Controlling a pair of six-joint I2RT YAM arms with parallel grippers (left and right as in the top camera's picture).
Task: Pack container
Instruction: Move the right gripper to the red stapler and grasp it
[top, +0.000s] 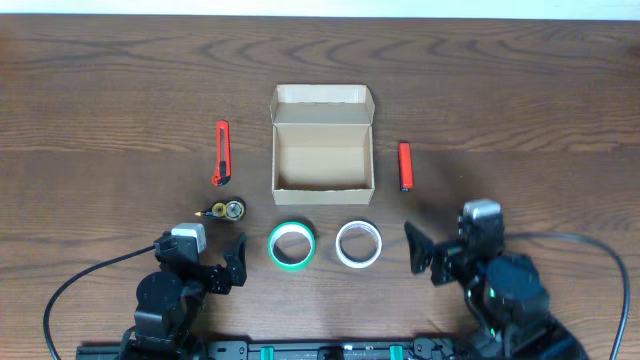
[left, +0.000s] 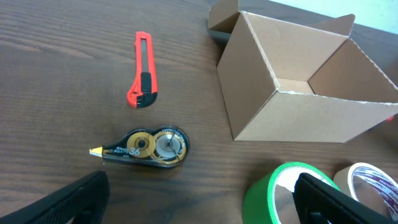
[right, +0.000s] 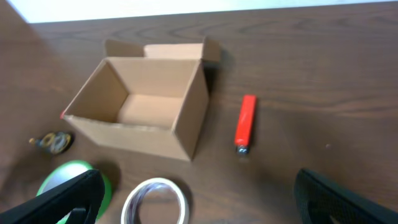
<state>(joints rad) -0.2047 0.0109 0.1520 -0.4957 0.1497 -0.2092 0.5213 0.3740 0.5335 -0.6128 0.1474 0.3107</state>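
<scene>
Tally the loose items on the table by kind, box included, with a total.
Cardboard box: 1
Tape rolls: 2 (green roll, white roll)
Box cutter: 1
Correction tape dispenser: 1
Red stapler: 1
Total: 6

Table (top: 100, 120) holds cutter (top: 222, 153), correction tape (top: 227, 210), green roll (left: 258, 196), white roll (left: 367, 176), red stapler (top: 405, 166).

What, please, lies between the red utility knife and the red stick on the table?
The open cardboard box sits between the utility knife and the red stick, touching neither, as the overhead view shows.
</scene>
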